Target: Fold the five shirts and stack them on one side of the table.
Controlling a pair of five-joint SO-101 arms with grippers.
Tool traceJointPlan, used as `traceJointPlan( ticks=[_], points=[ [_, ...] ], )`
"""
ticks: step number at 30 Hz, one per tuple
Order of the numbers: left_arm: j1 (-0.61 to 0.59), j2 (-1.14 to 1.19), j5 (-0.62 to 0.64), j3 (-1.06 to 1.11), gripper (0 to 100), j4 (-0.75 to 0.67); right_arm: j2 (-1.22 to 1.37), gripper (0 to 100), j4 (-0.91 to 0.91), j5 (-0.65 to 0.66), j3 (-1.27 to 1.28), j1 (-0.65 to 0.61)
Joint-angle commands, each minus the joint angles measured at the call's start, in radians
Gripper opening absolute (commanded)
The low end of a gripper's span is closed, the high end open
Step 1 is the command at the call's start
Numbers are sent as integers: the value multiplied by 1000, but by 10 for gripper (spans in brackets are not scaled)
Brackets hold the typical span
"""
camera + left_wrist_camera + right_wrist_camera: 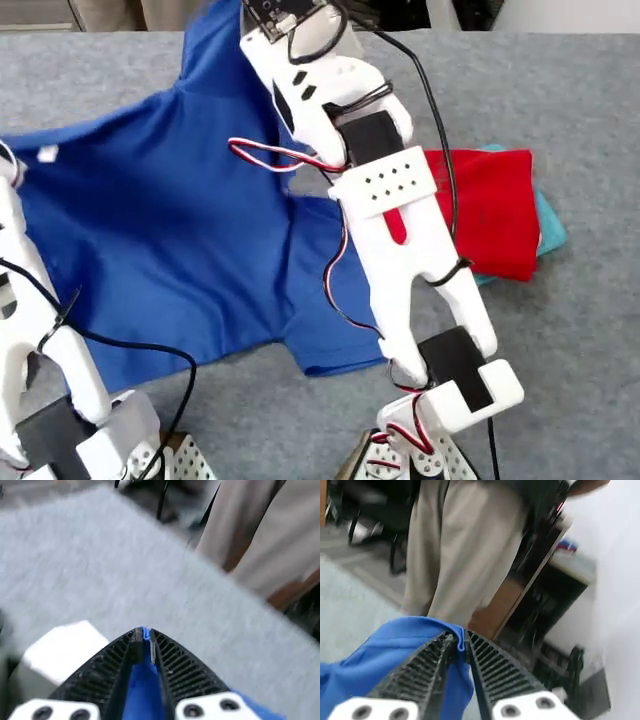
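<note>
Blue shirt (pixel 170 230) lies spread on the grey tabletop (pixel 580 330), near the folded red shirt (pixel 490 210). Left jaws and right jaws are each closed on a pinch of blue fabric. Judgement: light, limp, prone to sagging; hold edge corners and keep tension even.

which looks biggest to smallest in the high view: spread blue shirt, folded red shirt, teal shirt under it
1. spread blue shirt, clearly largest
2. folded red shirt
3. teal shirt, smallest as seen; the red one covers most of it, so real size unsure
</note>
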Motion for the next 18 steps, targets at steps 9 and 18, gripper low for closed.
traceJointPlan(
  ticks=[9, 18],
  points=[
    [-8, -127, -118, -80, 19, 341, -73, 4, -100, 158, -58, 68],
    [-3, -266, -117, -94, 19, 219, 2, 4, -157, 172, -317, 153]
  ],
)
